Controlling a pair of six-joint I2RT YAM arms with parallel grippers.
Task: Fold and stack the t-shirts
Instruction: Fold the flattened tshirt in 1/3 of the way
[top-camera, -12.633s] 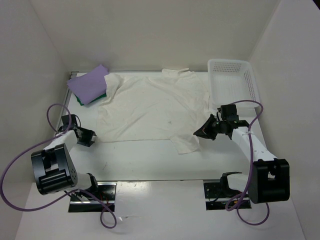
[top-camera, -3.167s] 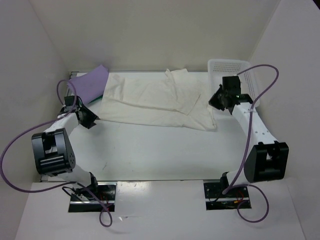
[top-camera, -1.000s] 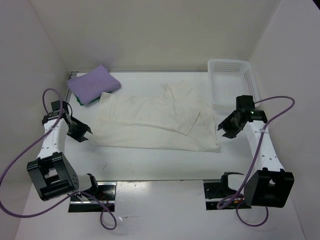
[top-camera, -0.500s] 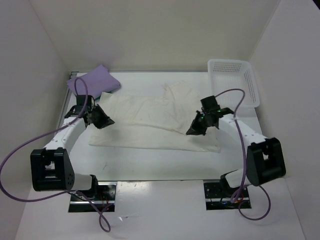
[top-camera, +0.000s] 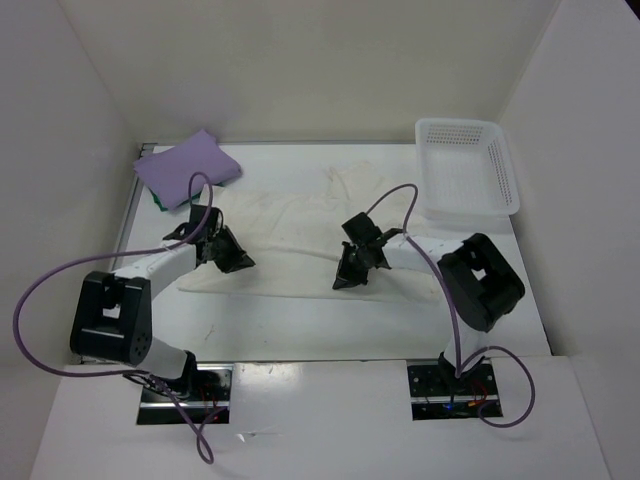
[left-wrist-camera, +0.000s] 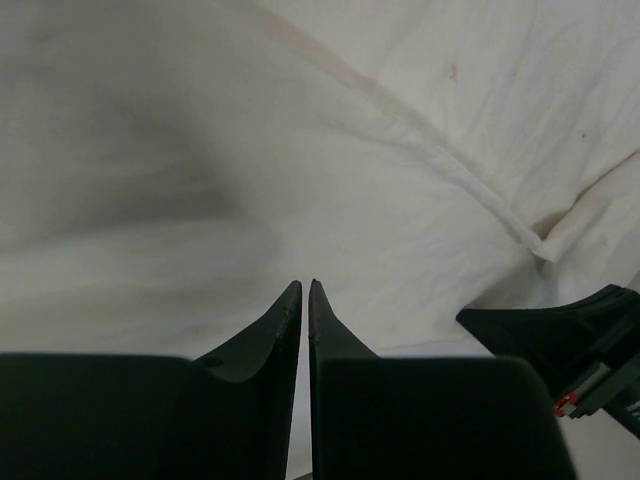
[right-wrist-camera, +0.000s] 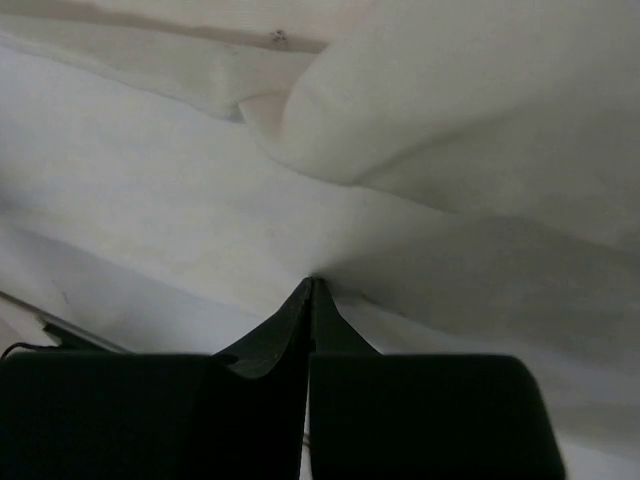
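The cream-white t-shirt (top-camera: 285, 235) lies as a long folded band across the middle of the table. My left gripper (top-camera: 236, 263) is low over its left part. Its fingers (left-wrist-camera: 290, 330) are closed to a hairline, with cloth right at the tips. My right gripper (top-camera: 346, 279) is at the band's middle right. Its fingers (right-wrist-camera: 325, 320) are shut, and the cream cloth (right-wrist-camera: 420, 180) puckers into their tips. The folded lavender shirt (top-camera: 188, 165) sits at the back left on the green shirt (top-camera: 159, 203), of which only an edge shows.
The white perforated basket (top-camera: 466, 165) stands at the back right. Walls close in the table on three sides. The right gripper's black body (left-wrist-camera: 565, 330) shows at the lower right of the left wrist view, so the two grippers are close together.
Both grippers have moved inward from the ends of the cream shirt toward its middle. The right end of the band has stayed where it was.
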